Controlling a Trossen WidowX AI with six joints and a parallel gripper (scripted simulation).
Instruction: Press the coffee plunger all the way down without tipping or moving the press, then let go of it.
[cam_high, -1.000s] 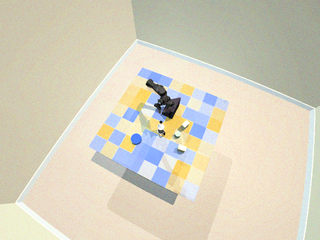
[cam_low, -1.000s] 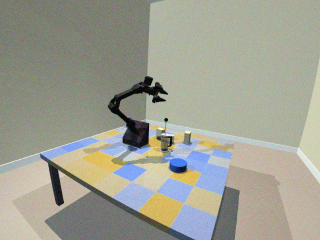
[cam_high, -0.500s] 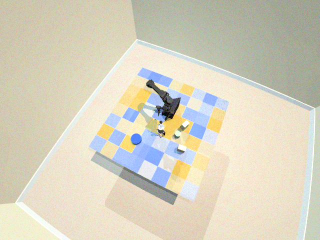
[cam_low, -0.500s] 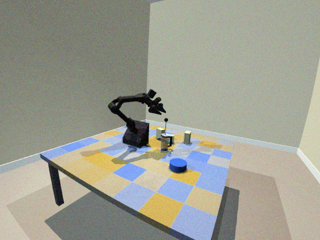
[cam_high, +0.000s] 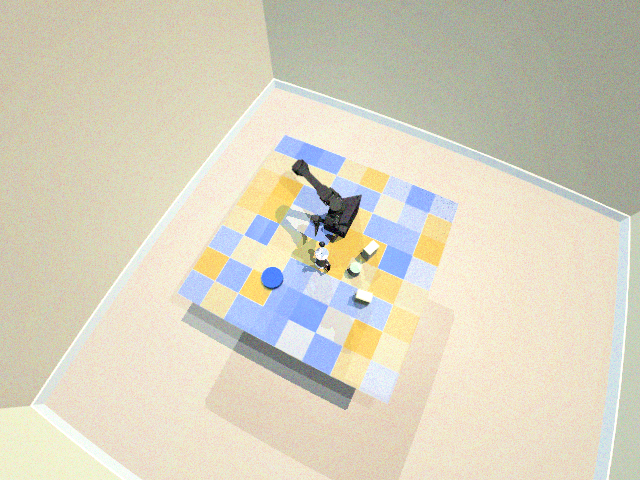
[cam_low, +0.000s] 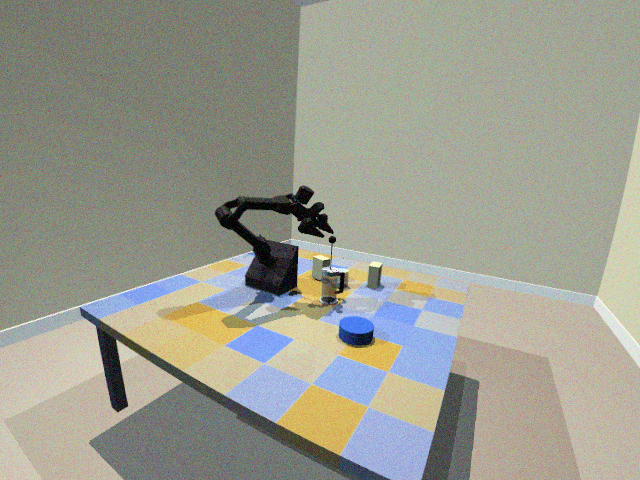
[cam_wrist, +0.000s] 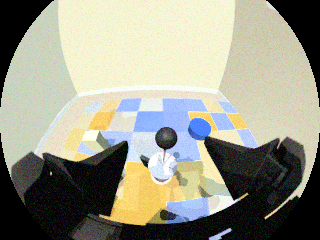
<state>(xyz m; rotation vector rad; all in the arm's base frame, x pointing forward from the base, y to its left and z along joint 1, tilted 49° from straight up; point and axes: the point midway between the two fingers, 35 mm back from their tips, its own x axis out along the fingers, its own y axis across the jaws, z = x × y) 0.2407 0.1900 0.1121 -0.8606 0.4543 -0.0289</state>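
The coffee press (cam_high: 321, 254) (cam_low: 328, 286) (cam_wrist: 162, 170) stands upright on the table, a glass-like beaker with a pale lid and a dark handle (cam_low: 340, 281). Its thin rod (cam_low: 331, 254) stands up tall from the lid, with a black ball knob (cam_high: 321, 243) (cam_low: 332, 239) (cam_wrist: 166, 137) on top. My gripper (cam_high: 324, 236) (cam_low: 327, 234) (cam_wrist: 168, 143) is wide open and empty, tilted downward. Its fingertips are just above the knob and to its robot-base side in the exterior view. In the wrist view the knob shows between the two fingers. I see no contact with it.
A blue disc (cam_high: 271, 277) (cam_low: 356, 331) (cam_wrist: 199, 129) lies on the checkered table. One cream block (cam_high: 370, 249) (cam_low: 320, 267) and a pale green cylinder (cam_high: 354, 268) stand on the handle side of the press. Another cream block (cam_high: 363, 296) (cam_low: 374, 274) (cam_wrist: 92, 139) stands farther from the arm's base.
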